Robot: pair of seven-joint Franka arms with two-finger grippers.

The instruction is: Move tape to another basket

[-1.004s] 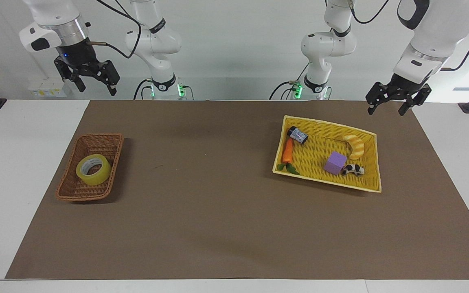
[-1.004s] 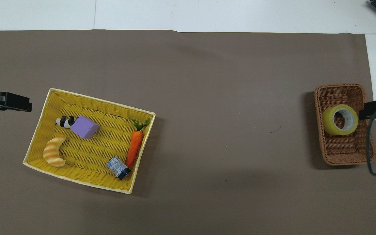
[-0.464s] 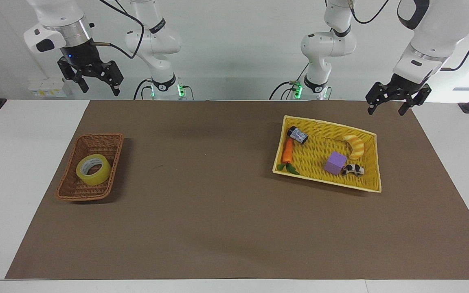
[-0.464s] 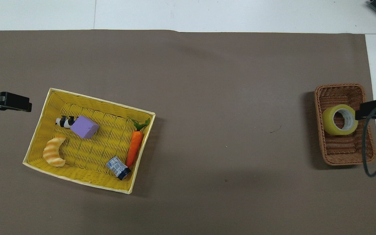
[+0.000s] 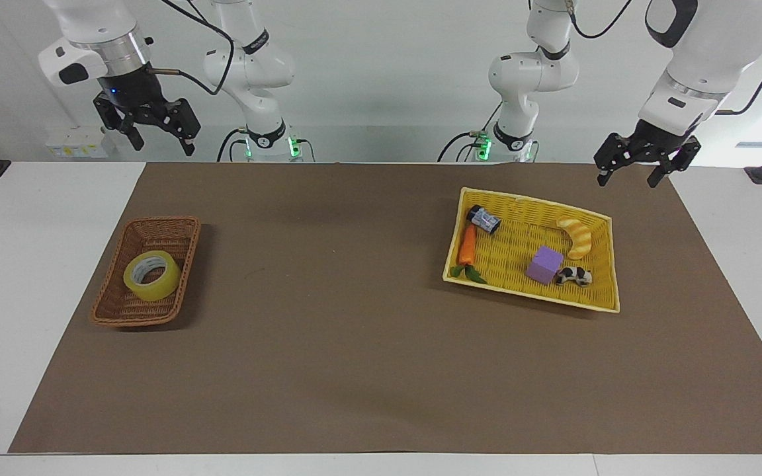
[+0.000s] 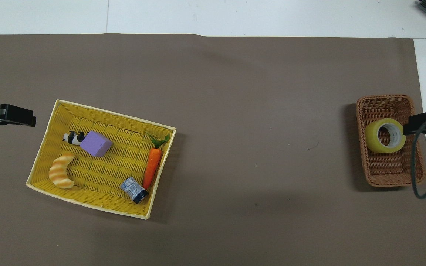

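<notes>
Right gripper (image 5: pixel 158 135) still high; glossy tape (image 5: pixel 151 276) in woven basket (image 5: pixel 116 311).

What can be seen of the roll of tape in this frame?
The tape is a thick roll of translucent yellow packing tape with a white inner core. It lies flat, its hole facing up, inside the small brown wicker basket at the right arm's end of the table, about midway along it. Only the basket's woven floor touches it. It looks intact and untouched; no gripper is on it.
</notes>
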